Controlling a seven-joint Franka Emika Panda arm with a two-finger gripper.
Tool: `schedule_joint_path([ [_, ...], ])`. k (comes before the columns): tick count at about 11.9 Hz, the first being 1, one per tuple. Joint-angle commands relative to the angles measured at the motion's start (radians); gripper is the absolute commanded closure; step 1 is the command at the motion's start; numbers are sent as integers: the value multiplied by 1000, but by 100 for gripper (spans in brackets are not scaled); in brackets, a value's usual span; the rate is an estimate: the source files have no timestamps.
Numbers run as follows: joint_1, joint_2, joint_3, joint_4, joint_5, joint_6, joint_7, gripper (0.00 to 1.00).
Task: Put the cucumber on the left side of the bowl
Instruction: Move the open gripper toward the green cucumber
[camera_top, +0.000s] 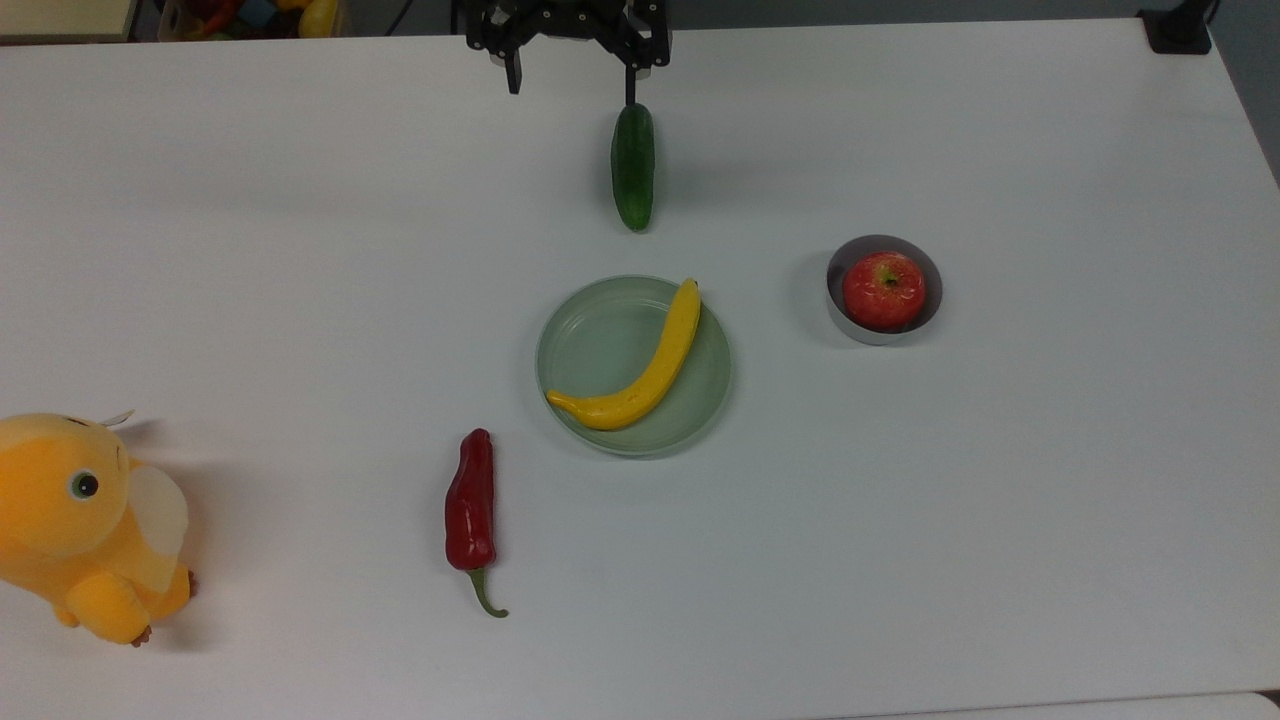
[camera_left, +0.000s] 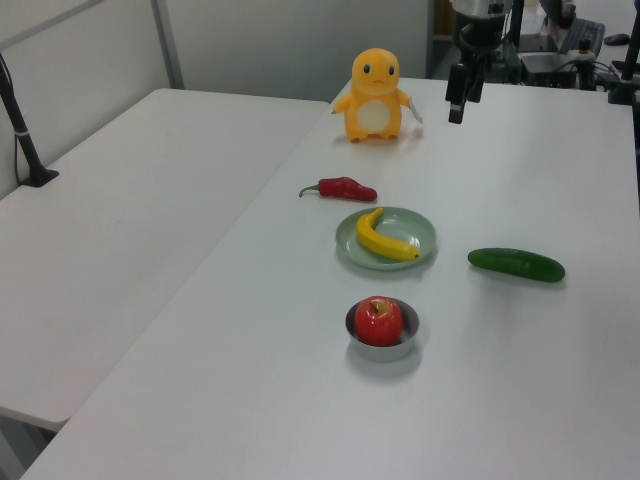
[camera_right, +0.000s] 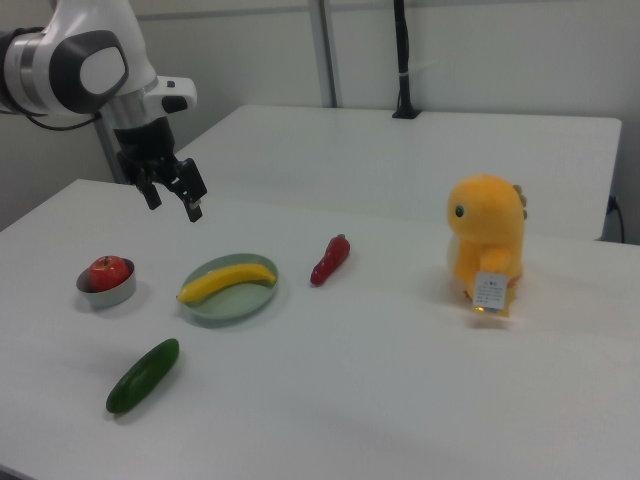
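Hovering above the table (camera_top: 1000, 550) | gripper (camera_right: 173, 196) spread wide, holding nothing | cucumber (camera_top: 633, 166) flat on the table below it, untouched | bowl (camera_top: 850, 322) with apple (camera_top: 883, 290) beyond, top view's right

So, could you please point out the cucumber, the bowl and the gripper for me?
cucumber (camera_top: 633, 166), top view, middle of its body.
bowl (camera_top: 836, 310), top view, grey side wall beside the apple.
gripper (camera_right: 171, 198), right view, midway between the open fingertips.
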Motion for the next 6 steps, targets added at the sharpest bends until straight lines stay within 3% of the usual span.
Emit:
schedule_joint_path([
  [1,-27,-33,-8,59,-17,-167,-141,0],
  [3,-31,-30,-8,59,-22,-167,-162,0],
  [6,-32,-31,-7,59,-21,-249,-323,0],
])
